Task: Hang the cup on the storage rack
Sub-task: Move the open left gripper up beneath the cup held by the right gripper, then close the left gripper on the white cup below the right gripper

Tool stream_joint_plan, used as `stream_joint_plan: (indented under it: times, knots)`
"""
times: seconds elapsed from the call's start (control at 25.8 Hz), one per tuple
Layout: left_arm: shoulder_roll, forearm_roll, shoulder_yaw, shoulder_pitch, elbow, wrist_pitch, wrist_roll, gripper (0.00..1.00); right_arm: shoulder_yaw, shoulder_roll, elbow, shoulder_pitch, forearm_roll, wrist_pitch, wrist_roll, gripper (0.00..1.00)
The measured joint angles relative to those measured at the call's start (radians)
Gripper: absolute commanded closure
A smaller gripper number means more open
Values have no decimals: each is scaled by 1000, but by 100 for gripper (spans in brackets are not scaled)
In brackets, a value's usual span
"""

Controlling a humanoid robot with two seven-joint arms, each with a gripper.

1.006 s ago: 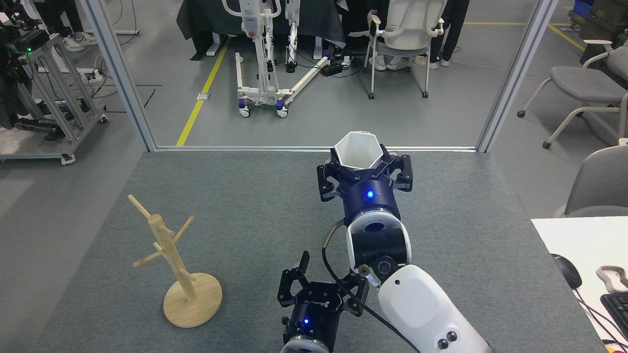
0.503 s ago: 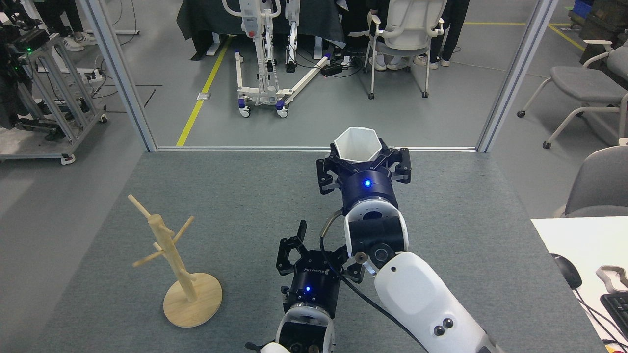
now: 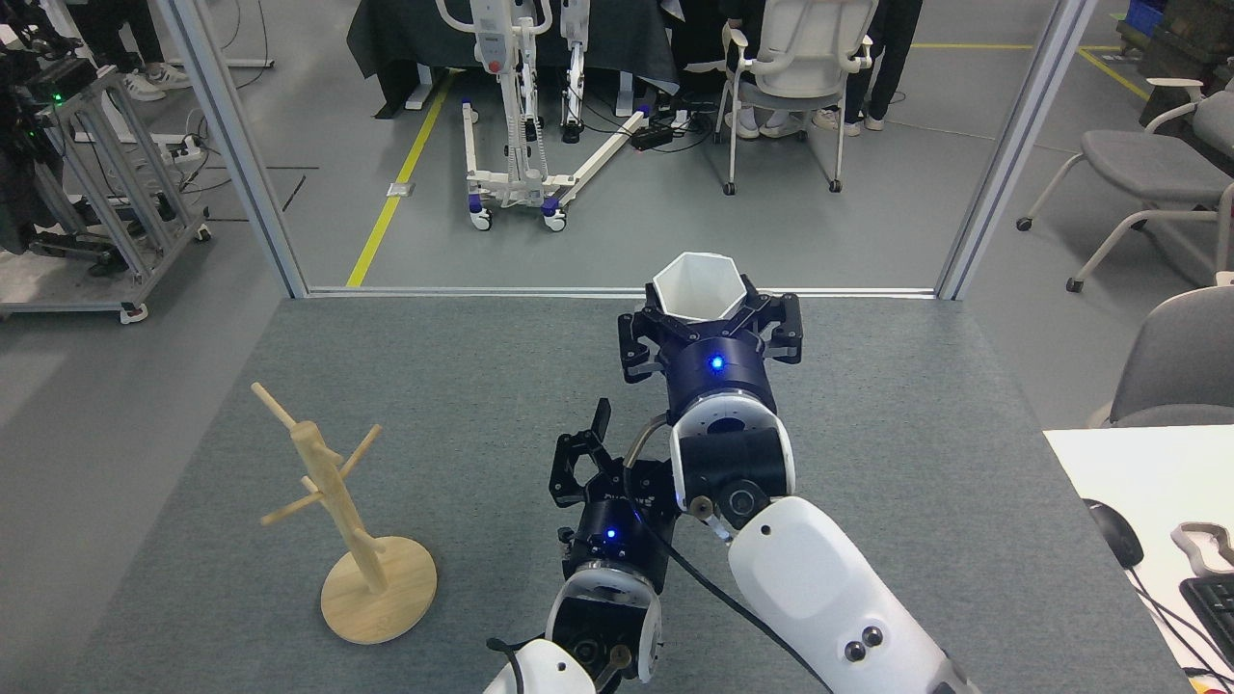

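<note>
Head view: white faceted cup point(image 3: 698, 285), rim up, clamped in the right gripper point(image 3: 710, 323) above the grey table's point(image 3: 482, 386) far edge. Left gripper point(image 3: 617, 463), fingers apart, empty, just nearer. Wooden storage rack point(image 3: 333, 501) upright at near left, well apart from both.

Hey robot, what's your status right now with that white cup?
Right gripper shut on cup, mouth up. Left gripper open, empty. Storage rack off to the left, nothing between.

Storage rack point(image 3: 359, 525) on table point(image 3: 482, 386), well left of cup point(image 3: 698, 287) in right hand point(image 3: 710, 328).
</note>
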Motion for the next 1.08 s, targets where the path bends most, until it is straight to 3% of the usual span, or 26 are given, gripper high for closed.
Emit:
stream_joint_plan:
  times: [0.58, 1.08]
  knots:
    - [-3, 25, -1, -129, 143, -30, -24, 1, 2, 22, 1, 7, 1, 3, 1, 100]
    - [-5, 40, 2, -198, 184, -33, -23, 1, 2, 22, 3, 13, -2, 3, 3, 100]
